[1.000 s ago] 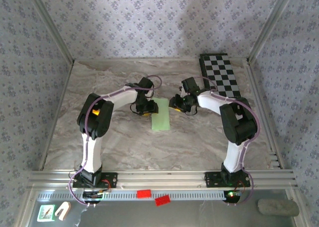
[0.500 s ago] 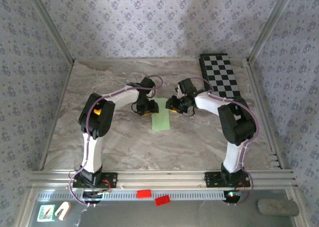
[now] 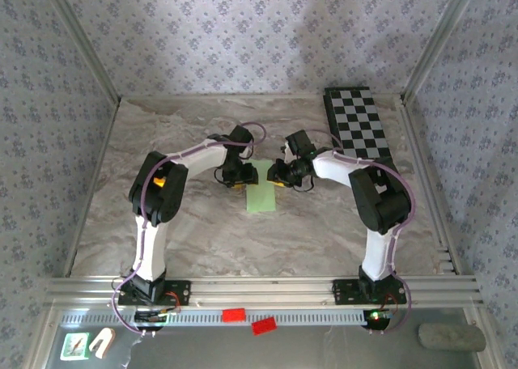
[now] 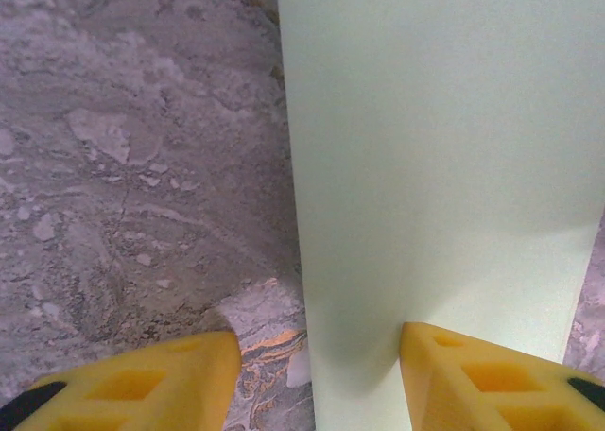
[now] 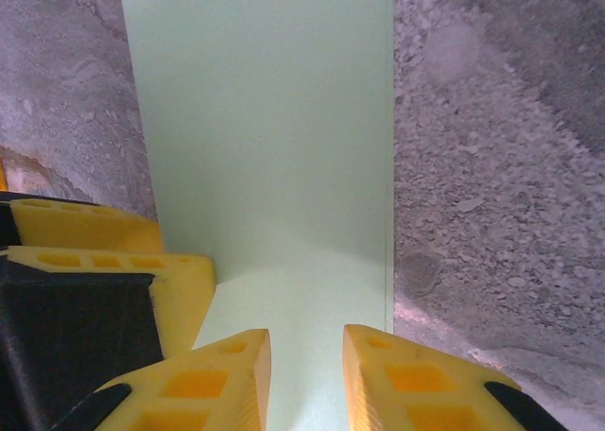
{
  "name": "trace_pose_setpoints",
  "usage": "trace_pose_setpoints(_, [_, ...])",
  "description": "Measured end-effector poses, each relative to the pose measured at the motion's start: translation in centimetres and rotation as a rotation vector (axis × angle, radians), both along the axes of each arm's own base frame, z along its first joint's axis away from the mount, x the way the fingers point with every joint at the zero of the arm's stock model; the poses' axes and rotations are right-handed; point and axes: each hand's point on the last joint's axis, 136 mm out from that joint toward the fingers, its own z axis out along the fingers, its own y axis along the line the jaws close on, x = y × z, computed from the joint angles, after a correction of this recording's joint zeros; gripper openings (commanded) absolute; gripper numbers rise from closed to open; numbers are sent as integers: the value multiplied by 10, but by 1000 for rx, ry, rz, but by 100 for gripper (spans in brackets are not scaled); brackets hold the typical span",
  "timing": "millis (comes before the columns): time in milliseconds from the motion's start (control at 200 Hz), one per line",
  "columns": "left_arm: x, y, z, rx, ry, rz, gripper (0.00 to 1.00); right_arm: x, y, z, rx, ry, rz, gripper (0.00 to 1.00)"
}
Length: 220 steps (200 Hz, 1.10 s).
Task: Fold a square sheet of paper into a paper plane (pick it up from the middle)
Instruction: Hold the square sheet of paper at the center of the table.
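Since a second ago the right jaws have slid in toward the left jaws. The two now sit close together over the long edges of the sheet of paper (image 3: 261,199), near its middle, and less of the sheet shows from above than before. The left jaws have not moved. The sheet itself lies where it lay.

The sheet is folded to a narrow light-green strip lying flat on the marbled surface (image 3: 186,223). Its long axis runs straight out ahead of both jaws, toward the arms' bases. One short end lies behind the jaws and the other out in front of them.

The left jaws stand about half open and grip nothing. One yellow finger (image 4: 132,386) sits over bare surface just outside the strip's long edge and the other finger (image 4: 482,379) over the paper, so that edge runs between them. The right jaws are parted by only a narrow gap, with flat paper showing through it. Their fingers (image 5: 203,384) sit above the strip's middle by its other long edge, and nothing is seen clamped. Just beside them, the left jaws' yellow fingers (image 5: 104,251) sit at the strip's side.

Whether any finger actually touches the paper cannot be told. From above, the jaws cover parts of the strip's long edges. In the left wrist view the strip is cut off at the right.
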Motion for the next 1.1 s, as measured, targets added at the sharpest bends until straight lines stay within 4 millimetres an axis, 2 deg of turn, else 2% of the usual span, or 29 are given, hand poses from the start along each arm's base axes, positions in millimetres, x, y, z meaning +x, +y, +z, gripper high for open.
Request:
trace_pose_setpoints(865, [0, 0, -2, 24, 4, -2, 52, 2, 10, -8, -6, -5, 54, 21])
trace_pose_setpoints(1099, [0, 0, -2, 28, 10, -2, 53, -3, 6, -22, -33, 30, 62, 20])
